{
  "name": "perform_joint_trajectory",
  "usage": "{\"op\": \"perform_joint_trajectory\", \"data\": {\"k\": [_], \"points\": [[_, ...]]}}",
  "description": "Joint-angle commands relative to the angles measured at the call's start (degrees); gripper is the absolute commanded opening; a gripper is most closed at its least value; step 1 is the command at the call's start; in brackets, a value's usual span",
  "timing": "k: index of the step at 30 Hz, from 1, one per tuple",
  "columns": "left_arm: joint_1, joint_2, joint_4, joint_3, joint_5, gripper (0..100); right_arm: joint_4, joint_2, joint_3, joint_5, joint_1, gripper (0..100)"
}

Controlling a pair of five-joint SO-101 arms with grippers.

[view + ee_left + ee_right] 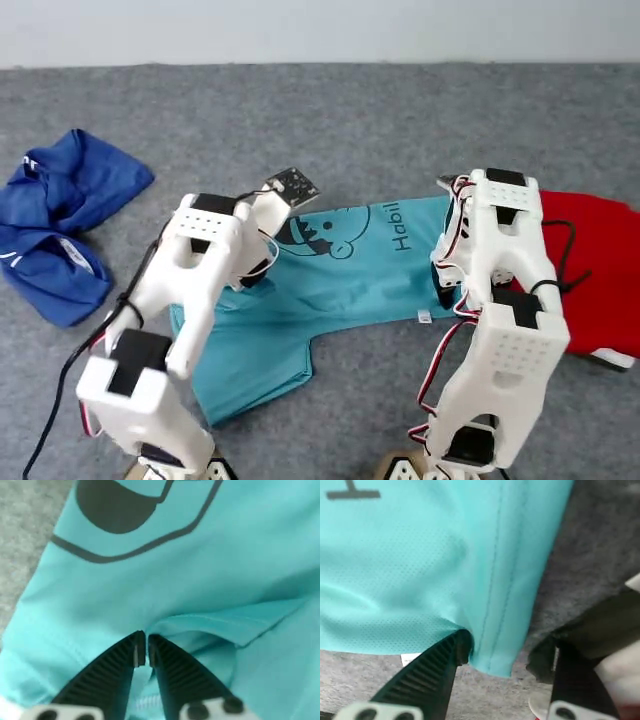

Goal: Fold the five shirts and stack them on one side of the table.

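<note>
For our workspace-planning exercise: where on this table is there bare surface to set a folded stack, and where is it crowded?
Free: the far strip of table between the blue shirt and the red shirt, behind the teal shirt; also the near patch between left arm and right arm. Crowded: the middle, where both lean over the teal shirt.

surface: grey felt-like table covering (pixel 400 110) | backdrop: plain pale white wall (pixel 320 30) along far edge | light: even, soft
</note>
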Motion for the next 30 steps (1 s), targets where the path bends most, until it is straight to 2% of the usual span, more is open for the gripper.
{"op": "perform_joint_trajectory", "data": {"k": [1, 8, 11, 22, 30], "points": [[0.4, 2.3, -1.1, -2.3, -0.2, 2, -1.3, -0.7, 0.4, 1.4, 0.5, 28.1], [0.4, 2.4, 14.6, -11.7, 2.5, 2, -1.3, -0.5, 0.4, 1.4, 0.4, 28.1], [0.0, 2.4, 18.8, -15.6, 2.5, 2, -1.3, -0.7, 0.4, 1.4, 0.4, 28.1], [-0.1, 2.4, 27.7, -32.8, 8.7, 2, 0.4, -0.9, 0.4, 1.5, 0.3, 28.1], [0.0, 6.2, 29.8, -29.6, 6.9, 2, 0.4, -0.9, 0.4, 1.5, 0.3, 28.1]]}}
